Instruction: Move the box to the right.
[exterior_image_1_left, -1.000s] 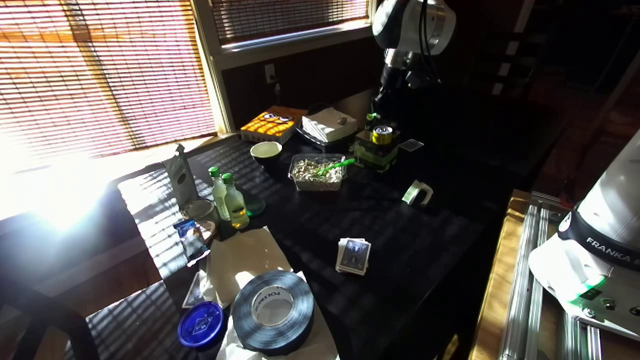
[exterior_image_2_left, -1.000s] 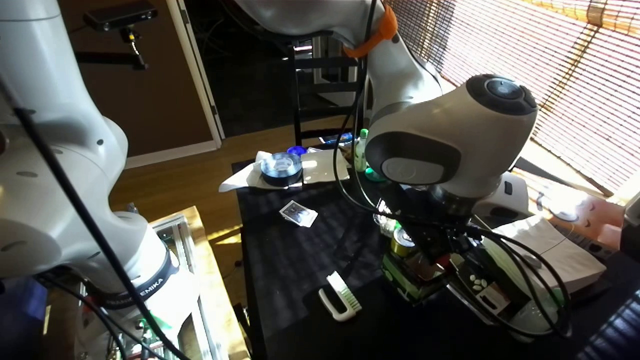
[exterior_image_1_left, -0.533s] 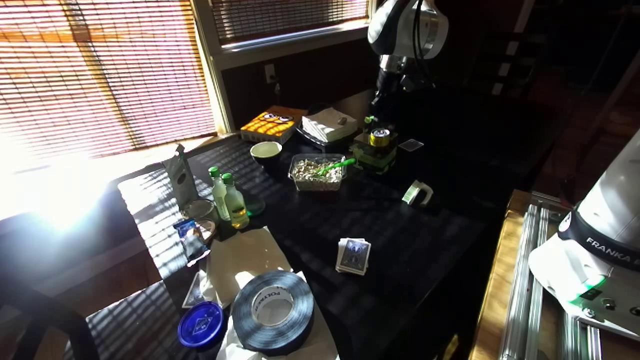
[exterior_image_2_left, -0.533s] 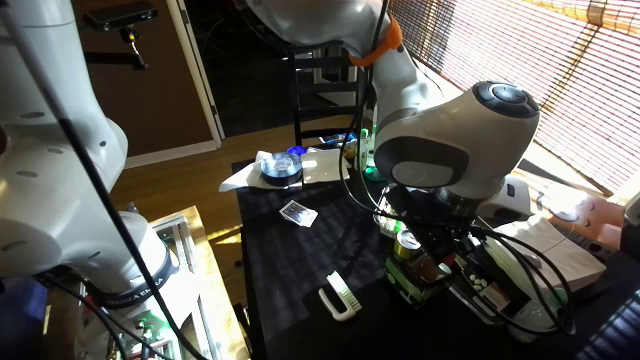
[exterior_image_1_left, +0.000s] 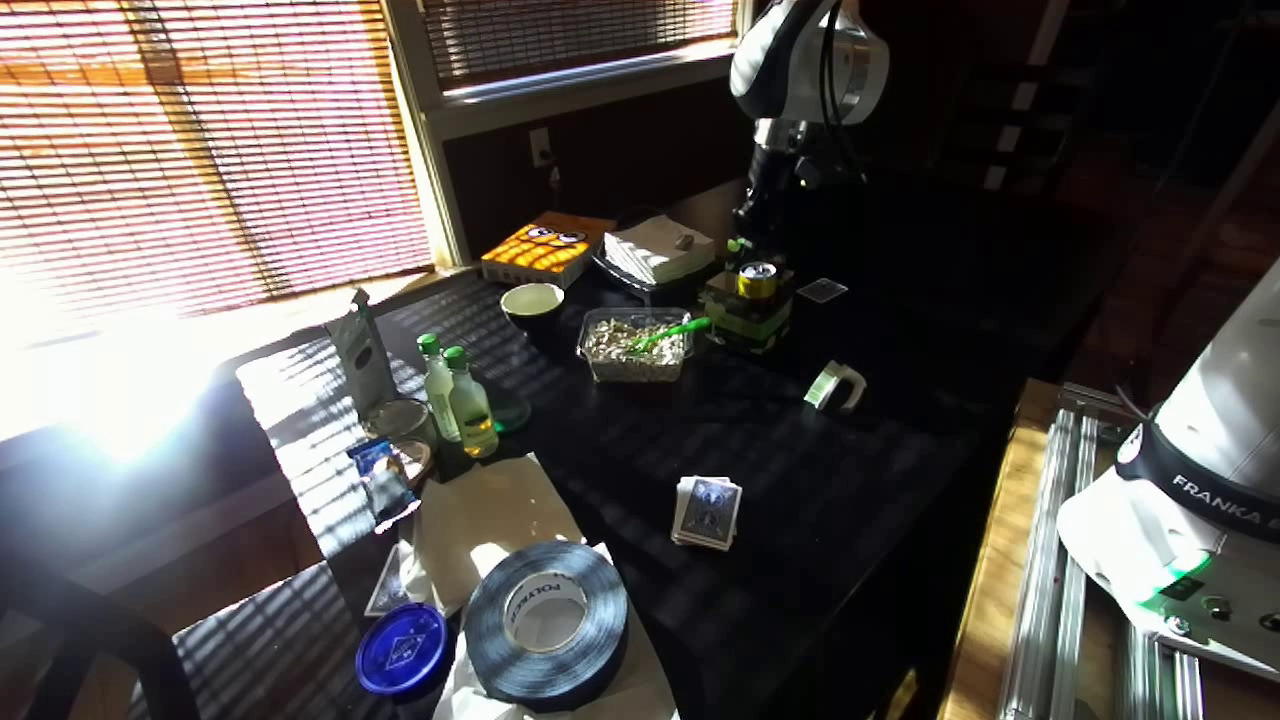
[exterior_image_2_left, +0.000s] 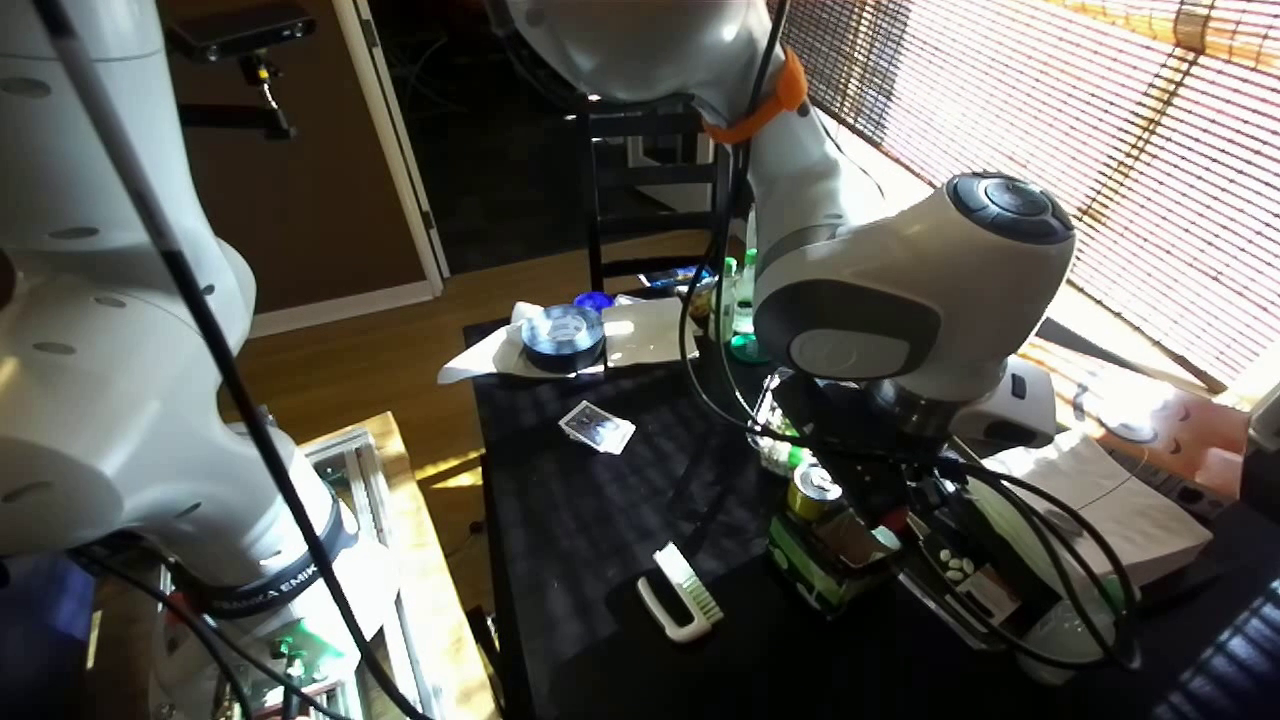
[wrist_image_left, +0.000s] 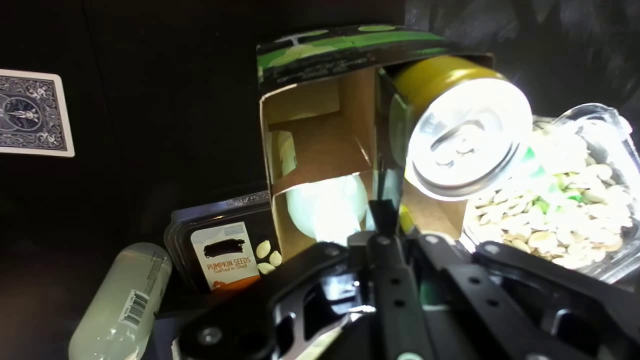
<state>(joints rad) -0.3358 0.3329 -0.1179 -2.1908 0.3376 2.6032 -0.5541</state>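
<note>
Between the fingertips of the claw (wrist_image_left: 395, 235), the divider (wrist_image_left: 390, 150) of the box (wrist_image_left: 325, 145) appears pinched, the jaws drawn together on it. Below the claw is the box itself, holding a yellow can (wrist_image_left: 465, 135) to the claw's right in the wrist view and a pale rounded object (wrist_image_left: 330, 205) to its left. Farther out to that right sits a clear tub (exterior_image_1_left: 637, 371) of seeds (wrist_image_left: 545, 240). The grip looks made; how much of the shift is done, and whether the base clears the table (exterior_image_2_left: 560, 540), cannot be told. The release, and likely some travel, remain.
</note>
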